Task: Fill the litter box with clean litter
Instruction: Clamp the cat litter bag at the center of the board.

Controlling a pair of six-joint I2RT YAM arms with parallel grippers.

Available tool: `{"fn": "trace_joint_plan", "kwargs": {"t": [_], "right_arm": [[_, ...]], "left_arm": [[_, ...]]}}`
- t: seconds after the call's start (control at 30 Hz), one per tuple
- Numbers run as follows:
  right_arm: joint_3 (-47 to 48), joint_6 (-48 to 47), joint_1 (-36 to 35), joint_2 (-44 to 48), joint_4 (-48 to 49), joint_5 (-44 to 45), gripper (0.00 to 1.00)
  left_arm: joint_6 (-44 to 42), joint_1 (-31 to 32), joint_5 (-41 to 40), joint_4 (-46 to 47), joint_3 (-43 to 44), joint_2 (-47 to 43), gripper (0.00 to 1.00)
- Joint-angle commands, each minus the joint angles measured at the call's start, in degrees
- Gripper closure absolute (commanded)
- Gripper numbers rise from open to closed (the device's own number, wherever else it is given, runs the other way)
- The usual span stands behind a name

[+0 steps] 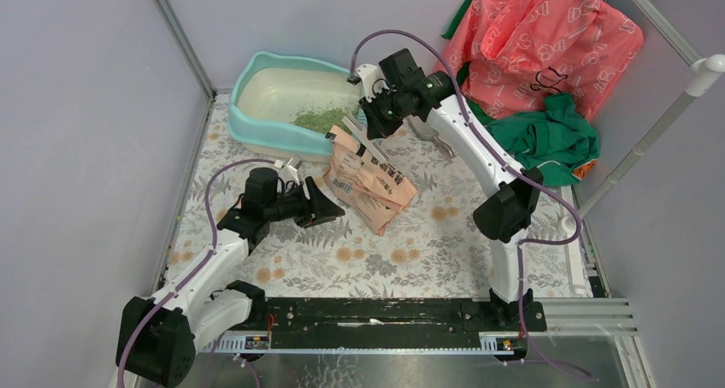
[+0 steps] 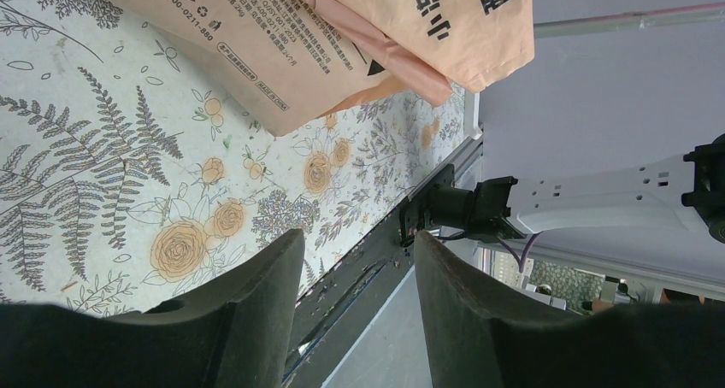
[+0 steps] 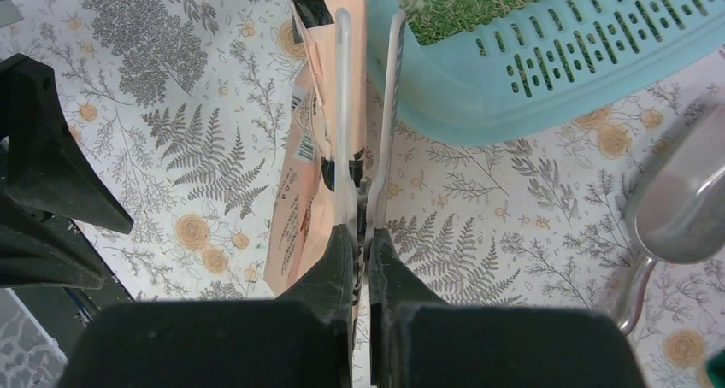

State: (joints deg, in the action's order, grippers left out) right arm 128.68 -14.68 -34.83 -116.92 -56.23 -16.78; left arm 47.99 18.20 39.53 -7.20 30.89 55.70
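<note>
Green litter (image 1: 323,119) heaped in the teal, cream-lined litter box (image 1: 256,138); right gripper (image 3: 361,234) pinches a pale clip (image 3: 343,106), left gripper (image 2: 359,238) half-open, empty

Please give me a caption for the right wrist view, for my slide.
Right gripper shut on a white clip by the peach bag; green litter in the litter box.

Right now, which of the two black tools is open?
The left arm's tool: its jaws stand apart over the floral-printed table mat with nothing between them. The right tool is shut on a translucent white clip.
</note>
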Motion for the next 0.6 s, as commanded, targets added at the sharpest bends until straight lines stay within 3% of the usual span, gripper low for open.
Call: {"fn": "trace_joint_plan", "kwargs": {"t": [0.0, 0.57], "right_arm": [[2.27, 1.12, -0.05, -0.90, 1.17, -2.18, 1.00], [6.37, 0.88, -2.25, -5.92, -4.92, 2.80, 1.00]], "left_arm": [[-0.88, -0.48, -0.24, 1.56, 0.49, -0.46, 0.42], [-0.44, -0.44, 0.02, 2.18, 0.46, -0.67, 0.43]]}}
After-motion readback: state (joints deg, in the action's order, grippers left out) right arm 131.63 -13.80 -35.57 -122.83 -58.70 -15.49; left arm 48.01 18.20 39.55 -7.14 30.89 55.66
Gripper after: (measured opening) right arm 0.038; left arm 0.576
